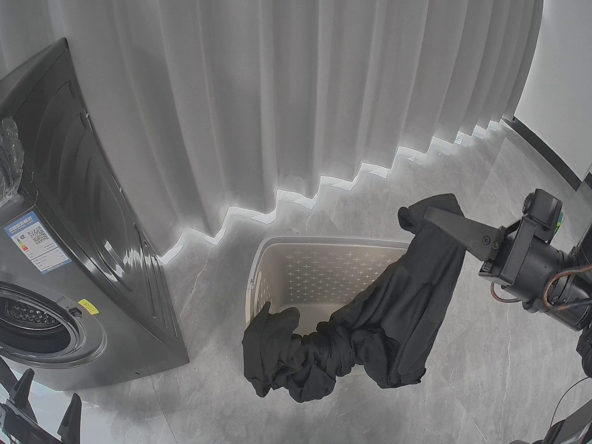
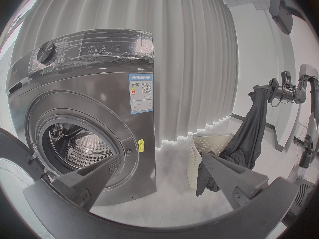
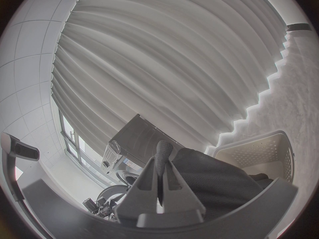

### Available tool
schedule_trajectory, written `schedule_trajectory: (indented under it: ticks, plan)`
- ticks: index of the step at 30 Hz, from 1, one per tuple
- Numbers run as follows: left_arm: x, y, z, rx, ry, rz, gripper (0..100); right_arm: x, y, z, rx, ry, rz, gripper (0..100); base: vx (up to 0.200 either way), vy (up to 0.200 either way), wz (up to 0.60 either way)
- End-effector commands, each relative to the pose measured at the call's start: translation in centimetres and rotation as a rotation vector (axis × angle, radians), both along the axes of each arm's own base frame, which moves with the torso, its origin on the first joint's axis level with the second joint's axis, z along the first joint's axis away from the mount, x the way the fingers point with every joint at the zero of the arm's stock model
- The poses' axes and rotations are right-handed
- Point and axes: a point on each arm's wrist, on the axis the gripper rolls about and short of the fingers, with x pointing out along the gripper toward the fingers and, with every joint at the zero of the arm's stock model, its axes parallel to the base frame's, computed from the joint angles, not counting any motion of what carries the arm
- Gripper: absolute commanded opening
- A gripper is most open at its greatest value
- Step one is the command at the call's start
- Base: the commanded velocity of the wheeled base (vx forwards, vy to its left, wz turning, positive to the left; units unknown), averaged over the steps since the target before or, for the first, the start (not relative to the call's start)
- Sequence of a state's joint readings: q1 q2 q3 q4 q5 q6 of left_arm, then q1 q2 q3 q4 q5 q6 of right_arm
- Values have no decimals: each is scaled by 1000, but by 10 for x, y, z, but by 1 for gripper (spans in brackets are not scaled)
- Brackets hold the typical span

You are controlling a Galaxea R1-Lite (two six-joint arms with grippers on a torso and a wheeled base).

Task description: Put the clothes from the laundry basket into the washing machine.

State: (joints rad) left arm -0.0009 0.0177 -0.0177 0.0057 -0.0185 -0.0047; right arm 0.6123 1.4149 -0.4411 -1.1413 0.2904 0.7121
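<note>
My right gripper is shut on a black garment and holds it up above the right side of the white laundry basket. The cloth hangs down from the fingers, and its lower end drapes over the basket's front rim. In the right wrist view a fold of the garment is pinched at the right gripper. The grey washing machine stands at the left with its round door open and the drum bare. My left gripper is open in front of the machine, with nothing between its fingers.
A long white curtain hangs behind the basket and the machine. The floor is grey stone tile, with open room to the right of the basket. A white wall with a dark skirting runs along the far right.
</note>
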Motion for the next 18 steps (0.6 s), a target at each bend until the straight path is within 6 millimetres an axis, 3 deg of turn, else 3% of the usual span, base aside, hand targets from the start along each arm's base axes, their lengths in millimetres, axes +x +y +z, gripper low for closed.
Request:
schedule_trajectory:
  ticks: [1, 6, 16, 18]
  plan:
    - [0, 0, -5, 0, 0, 1, 100, -1, -1, 7, 16, -24, 1, 0, -200, 0, 0]
    - [0, 0, -5, 0, 0, -1, 100, -2, 0, 9, 20, -32, 7, 0, -200, 0, 0]
    - [0, 0, -5, -1, 0, -1, 100, 0, 1, 14, 17, -63, 7, 0, 0, 0, 0]
    - [0, 0, -5, -3, 0, -1, 100, 0, 2, 15, 14, -70, 28, 0, -200, 0, 0]
